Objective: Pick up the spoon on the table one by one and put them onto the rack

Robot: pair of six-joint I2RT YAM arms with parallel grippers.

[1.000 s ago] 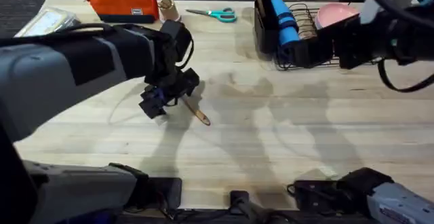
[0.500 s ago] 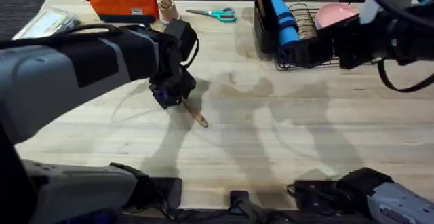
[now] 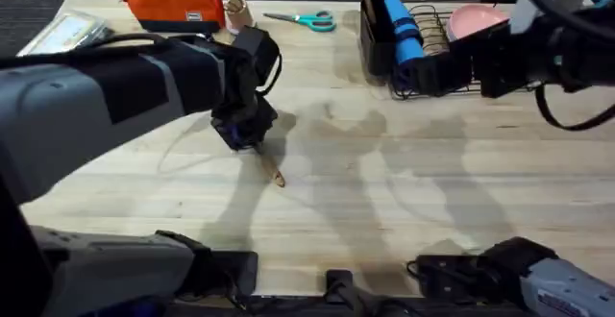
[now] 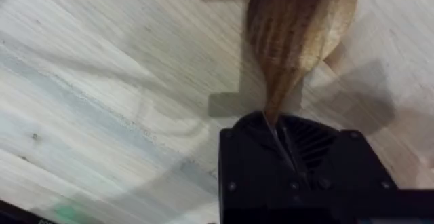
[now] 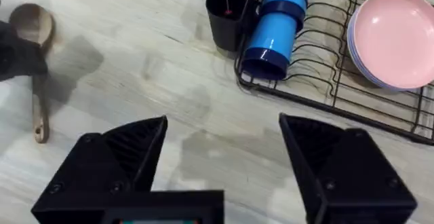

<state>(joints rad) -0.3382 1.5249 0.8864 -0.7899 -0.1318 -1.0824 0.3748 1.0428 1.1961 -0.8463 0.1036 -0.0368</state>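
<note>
At mid-left of the table (image 3: 404, 192), left gripper (image 3: 242, 130) is closed on the spoon (image 3: 272, 169), pinching the handle close behind the bowl. In the left wrist view the bowl sticks out just past the fingertips. Overhead, the long axis runs diagonally, handle end pointing toward the near edge. Right gripper (image 5: 220, 153) has its jaws spread wide, nothing held, near the rack (image 5: 319, 81).

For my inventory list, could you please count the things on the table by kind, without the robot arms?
Wooden spoon: 1
Black wire dish rack: 1
Black utensil holder: 1
Blue cups, stacked, number unclear: counted as 1
Pink plates, stacked, number unclear: counted as 1
Teal-handled scissors: 1
Orange pencil case: 1
Clear plastic pouch: 1
Small tan cup: 1
Total: 9
</note>
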